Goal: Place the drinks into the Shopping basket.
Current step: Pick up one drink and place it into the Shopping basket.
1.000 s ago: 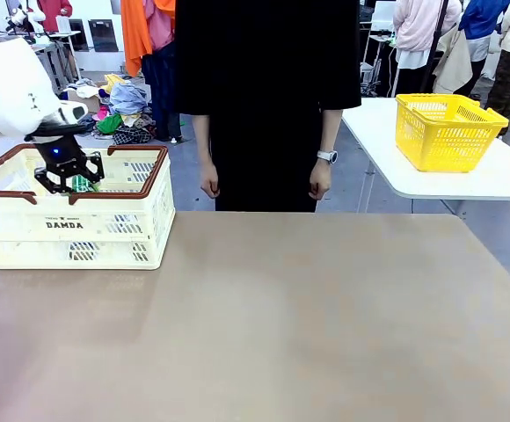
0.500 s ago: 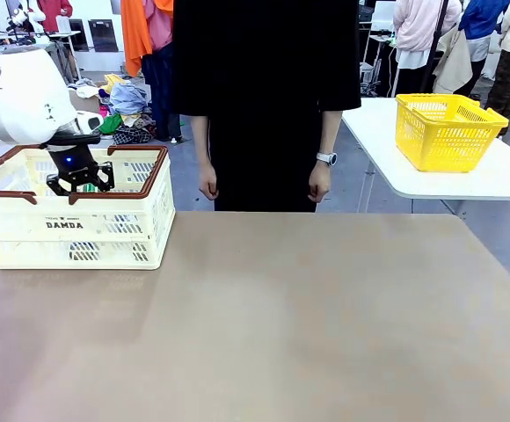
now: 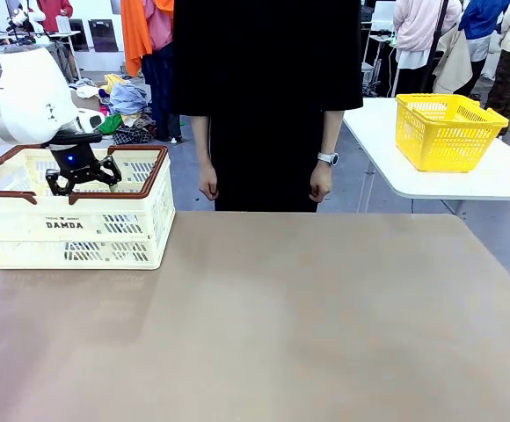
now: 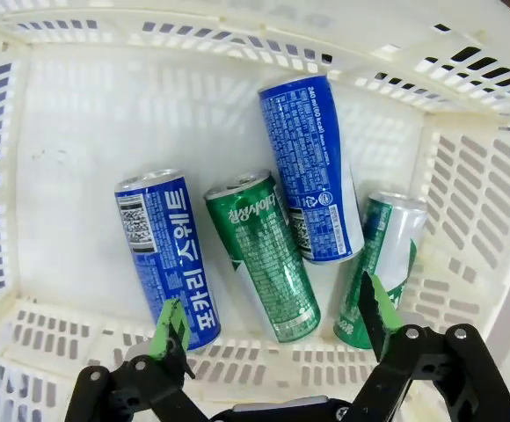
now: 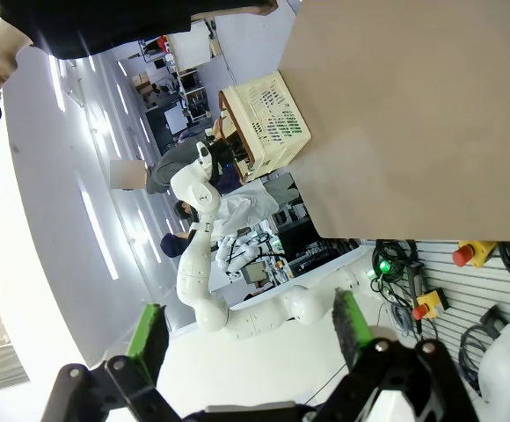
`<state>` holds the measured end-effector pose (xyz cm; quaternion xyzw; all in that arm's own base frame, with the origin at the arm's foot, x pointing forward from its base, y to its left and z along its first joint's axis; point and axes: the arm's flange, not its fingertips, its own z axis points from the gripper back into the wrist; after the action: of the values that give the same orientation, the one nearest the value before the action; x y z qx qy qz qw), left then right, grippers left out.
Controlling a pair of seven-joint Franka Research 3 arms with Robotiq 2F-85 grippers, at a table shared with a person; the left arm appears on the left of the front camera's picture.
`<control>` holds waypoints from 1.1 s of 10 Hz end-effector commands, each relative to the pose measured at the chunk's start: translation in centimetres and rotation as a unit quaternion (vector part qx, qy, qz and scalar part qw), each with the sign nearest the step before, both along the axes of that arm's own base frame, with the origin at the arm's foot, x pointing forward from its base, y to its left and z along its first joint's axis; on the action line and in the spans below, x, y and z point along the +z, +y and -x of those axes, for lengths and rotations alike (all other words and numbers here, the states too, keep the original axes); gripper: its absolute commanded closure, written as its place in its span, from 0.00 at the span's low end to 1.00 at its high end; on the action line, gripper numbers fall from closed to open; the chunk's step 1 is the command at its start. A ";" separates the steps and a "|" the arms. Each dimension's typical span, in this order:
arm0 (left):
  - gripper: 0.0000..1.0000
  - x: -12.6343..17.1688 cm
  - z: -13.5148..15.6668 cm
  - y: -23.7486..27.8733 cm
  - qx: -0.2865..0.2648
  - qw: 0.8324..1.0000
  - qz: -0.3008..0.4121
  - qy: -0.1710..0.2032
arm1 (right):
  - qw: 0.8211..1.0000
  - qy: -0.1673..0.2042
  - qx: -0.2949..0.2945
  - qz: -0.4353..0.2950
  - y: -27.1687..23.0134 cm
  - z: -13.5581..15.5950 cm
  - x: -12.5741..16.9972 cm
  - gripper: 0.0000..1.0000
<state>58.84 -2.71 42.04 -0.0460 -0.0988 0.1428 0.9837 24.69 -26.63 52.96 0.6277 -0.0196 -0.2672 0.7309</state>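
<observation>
The cream Shopping basket (image 3: 61,237) with a brown rim stands at the table's far left. Several drinks lie on its floor in the left wrist view: a blue can (image 4: 169,255), a green can (image 4: 262,255), another blue can (image 4: 309,167) and a green can (image 4: 382,264) against the wall. My left gripper (image 3: 83,183) hangs just above them inside the basket's rim, and its jaws (image 4: 273,316) stand open with nothing between them. My right gripper (image 5: 248,325) is open and holds nothing; from off to the side it sees the basket (image 5: 268,123) far off.
A person in black stands at the far edge with both hands (image 3: 208,183) (image 3: 319,180) hanging down. A yellow basket (image 3: 448,132) sits on a separate white table at the back right. The brown table (image 3: 281,308) stretches right of the basket.
My left gripper, shut on a green can over the basket a second ago, has opened and let the can go. It sits slightly further right.
</observation>
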 end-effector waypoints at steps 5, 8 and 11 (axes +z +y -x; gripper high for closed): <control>0.00 12.3 3.3 2.0 -0.048 0.995 0.046 -0.078 | 1.000 -0.009 -0.003 -0.002 0.3 0.0 0.1 0.00; 0.00 23.7 10.6 5.7 -0.188 0.965 0.183 -0.032 | 1.000 -0.009 -0.003 -0.002 0.3 0.0 0.1 0.00; 0.00 23.6 15.6 17.6 -0.234 0.894 0.381 0.013 | 1.000 -0.009 -0.003 -0.002 0.3 0.0 0.1 0.00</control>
<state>41.60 10.11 67.53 -0.3952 -0.0808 -0.0846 0.9111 24.69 -26.63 52.94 0.6278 -0.0195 -0.2672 0.7308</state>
